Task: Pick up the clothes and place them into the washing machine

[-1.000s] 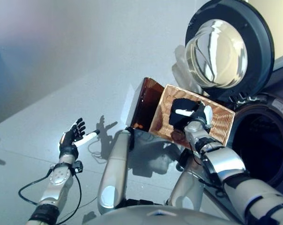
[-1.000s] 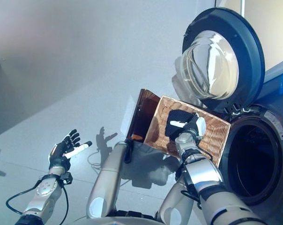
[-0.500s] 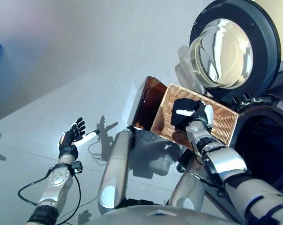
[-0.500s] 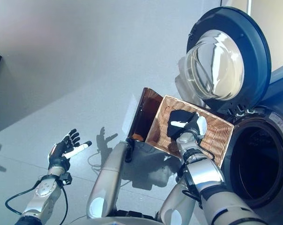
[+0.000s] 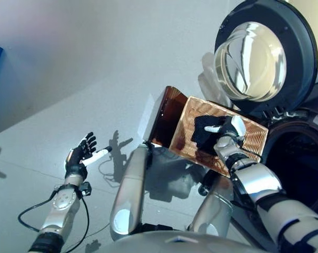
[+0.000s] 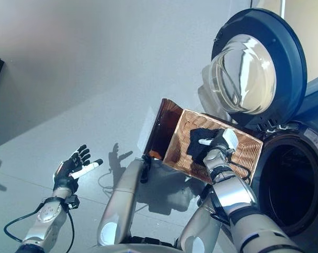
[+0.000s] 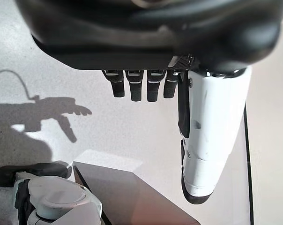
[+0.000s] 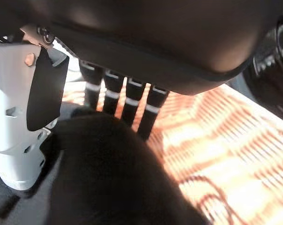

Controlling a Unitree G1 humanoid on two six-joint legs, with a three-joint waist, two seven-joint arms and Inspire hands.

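Note:
A black cloth [image 5: 202,130] lies in the shallow wicker basket [image 5: 254,138], which rests on the dark brown box [image 5: 167,113] beside the washing machine. My right hand [image 5: 230,130] is over the cloth, its fingers [image 8: 127,101] fairly straight and reaching down onto the cloth [image 8: 108,178], its white-covered thumb [image 8: 15,136] beside it. The fingertips are hidden behind the cloth's bulge. My left hand [image 5: 80,155] is held out open and empty at the lower left, above the floor.
The washing machine's round door [image 5: 264,52] stands open above the basket, and the dark drum opening [image 5: 301,174] is just right of it. Grey floor [image 5: 69,79] lies to the left.
My right hand has shifted a little to the right over the black cloth, toward the machine. The view has shifted slightly. The left hand has stayed where it was.

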